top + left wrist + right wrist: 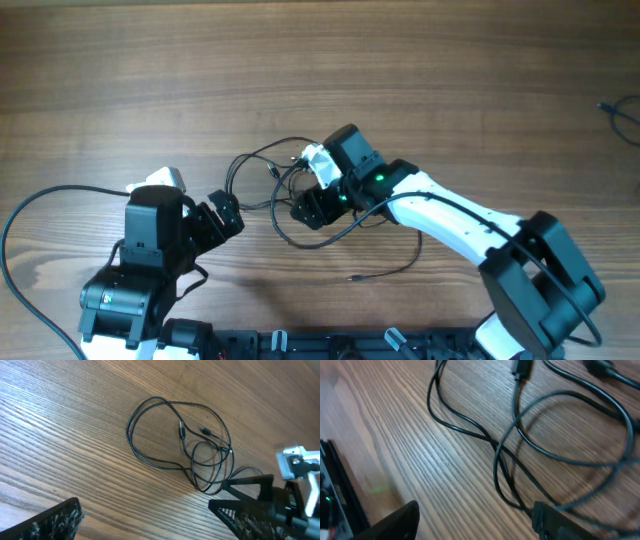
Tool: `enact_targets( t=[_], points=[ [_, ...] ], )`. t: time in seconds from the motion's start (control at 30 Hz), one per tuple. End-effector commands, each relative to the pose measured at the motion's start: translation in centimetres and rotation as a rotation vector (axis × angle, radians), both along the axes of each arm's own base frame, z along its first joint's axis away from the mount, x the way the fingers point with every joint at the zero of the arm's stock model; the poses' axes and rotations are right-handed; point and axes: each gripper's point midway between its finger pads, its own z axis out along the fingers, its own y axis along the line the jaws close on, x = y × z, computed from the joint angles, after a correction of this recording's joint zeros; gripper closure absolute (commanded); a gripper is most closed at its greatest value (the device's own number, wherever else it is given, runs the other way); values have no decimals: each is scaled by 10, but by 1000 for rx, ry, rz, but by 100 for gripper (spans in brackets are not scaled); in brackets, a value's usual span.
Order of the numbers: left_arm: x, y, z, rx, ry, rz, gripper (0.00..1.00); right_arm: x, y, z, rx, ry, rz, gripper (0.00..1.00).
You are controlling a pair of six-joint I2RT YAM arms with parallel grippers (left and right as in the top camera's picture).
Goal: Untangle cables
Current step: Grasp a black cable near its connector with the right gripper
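I am working on the thin black cables (191, 457), which are lying in a loose knot of loops on the wooden surface (150, 60) between the two arms. One free tail is trailing off toward the robot's side and ending in a small plug (352, 278). My right tool (476, 510) is hanging low over the tangle with its fingers spread wide. In the right wrist view one strand is running under or against the right-hand finger (560, 522); I cannot tell whether it is touching, but nothing is being pinched. My left tool (145, 507) is sitting just beside the bundle on the left arm's side, also spread, with nothing between its fingers. I am judging the step in hand to be choosing one strand to draw clear. To do it well, I am aiming the right tool at a single strand away from the crossing (497, 450) where two wires overlap, since closing there would probably catch both and tighten the knot. I am planning to come down flat to the surface because the wire is so thin, close gently, and pull slowly outward along the loop. Meanwhile the left tool would be pinning the big outer loop (132, 435) so the whole bundle is not dragged along. The connector plug (181, 430) inside that loop is looking like the likeliest snag, so I am watching it.
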Motion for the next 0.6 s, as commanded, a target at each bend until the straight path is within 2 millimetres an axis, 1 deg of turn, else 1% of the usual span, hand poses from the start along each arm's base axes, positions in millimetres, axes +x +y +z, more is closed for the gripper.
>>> enact_targets(
  t=[0.0, 0.07, 0.1, 0.17, 0.27, 0.3, 0.37, 0.43, 0.47, 0.57],
  points=[
    [1, 4, 1, 22, -6, 5, 0, -10, 15, -7, 18, -50, 123, 30],
    [1, 4, 1, 22, -6, 5, 0, -7, 23, -5, 10, -114, 129, 36],
    [1, 4, 1, 22, -6, 5, 0, -1, 26, -6, -15, -172, 121, 38],
    [1, 4, 1, 22, -6, 5, 0, 0, 33, -7, -56, -262, 138, 43],
    [1, 4, 1, 22, -6, 5, 0, -2, 35, -9, -90, -293, 138, 44],
    [1, 4, 1, 22, -5, 5, 0, -1, 34, -9, -101, -305, 137, 44],
    [1, 4, 1, 22, -5, 5, 0, 8, 27, -11, -161, -395, 184, 46],
    [1, 4, 1, 22, -6, 5, 0, 17, 15, -15, -261, -510, 276, 46],
    [1, 4, 1, 22, -6, 5, 0, 19, 11, -17, -297, -544, 322, 48],
    [1, 4, 1, 22, -6, 5, 0, 5, 17, -19, -250, -521, 413, 49]
  ],
)
